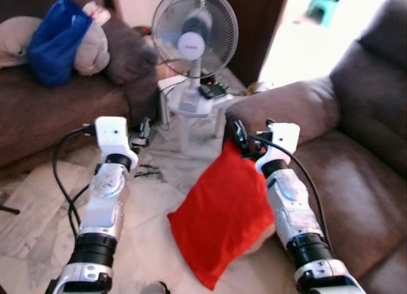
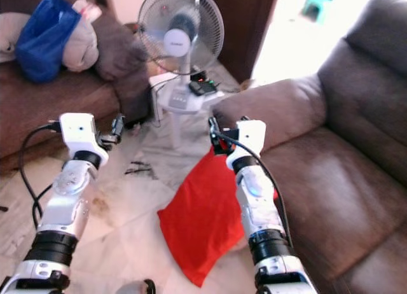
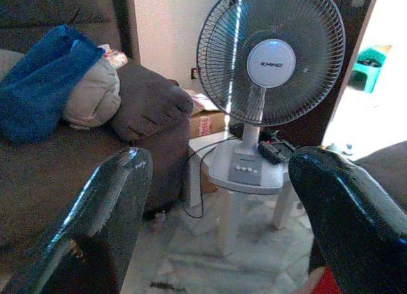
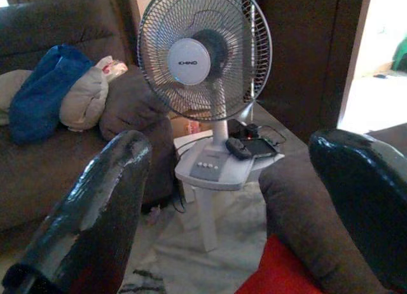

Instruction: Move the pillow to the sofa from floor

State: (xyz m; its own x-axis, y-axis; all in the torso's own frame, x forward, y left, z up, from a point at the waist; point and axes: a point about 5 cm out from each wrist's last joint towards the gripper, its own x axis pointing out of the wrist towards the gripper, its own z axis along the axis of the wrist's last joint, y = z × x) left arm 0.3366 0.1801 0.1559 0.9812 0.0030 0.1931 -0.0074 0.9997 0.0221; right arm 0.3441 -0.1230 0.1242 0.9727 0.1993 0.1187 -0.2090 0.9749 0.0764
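We found no box or bin holding goods, save a small printed carton (image 3: 205, 123) half hidden behind the arm of the left-hand sofa (image 1: 57, 119); its contents could not be seen and its print was too small to read. On that sofa, at the upper left of the frame, lay a blue bag or cloth (image 1: 56, 41) against grey cushions (image 1: 92, 49).

The only legible marking was on the hub of the white fan (image 4: 203, 58), which read roughly "KHIND". The fan stood on a small white table (image 1: 191, 106) at upper centre, beside a dark device with cables (image 1: 213, 90).

The left gripper (image 1: 145, 132) was raised at left of centre over the pale tiled floor (image 1: 38, 198), its two black fingers (image 3: 102, 217) spread wide in the wrist view and holding nothing.

The right gripper (image 1: 236, 138) stood at centre, just at the upper corner of the red pillow (image 1: 222, 214). In its wrist view the fingers (image 4: 95, 211) were likewise wide apart, with only a corner of red cloth showing low between them; we saw no grasp on the pillow.

The pillow lay at lower centre, on the floor and leaning against the front of the brown sofa (image 1: 356, 154) at the right of the frame, partly behind the right forearm.
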